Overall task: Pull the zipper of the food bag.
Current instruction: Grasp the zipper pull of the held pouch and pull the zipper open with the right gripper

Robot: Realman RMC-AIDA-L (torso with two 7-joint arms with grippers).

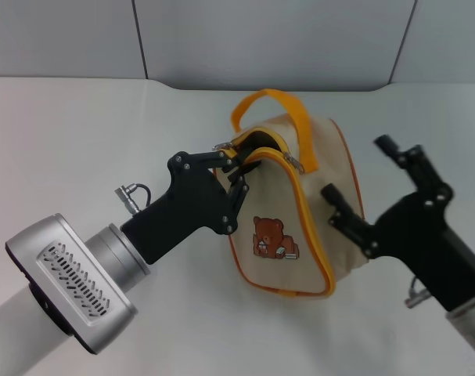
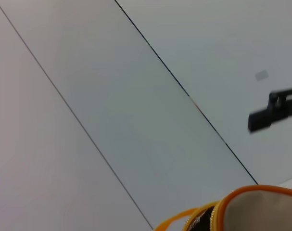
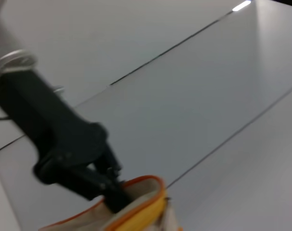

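Pinching the bag's opening edge with my left pincer [image 1: 235,168], I should pull the zipper steadily toward three o'clock; right pincer [image 1: 361,188] spread around the food bag [image 1: 300,227].

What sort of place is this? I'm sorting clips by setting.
Probably a lab test bench: a bare white table, plain grey wall panels, and only a food bag between the left gripper and right gripper.

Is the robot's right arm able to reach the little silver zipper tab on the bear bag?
Probably yes. The silver pull tab sits exposed on top of the food bag, nothing covering it. The right tool is open beside the bag; the left tool grips the bag's opposite edge.
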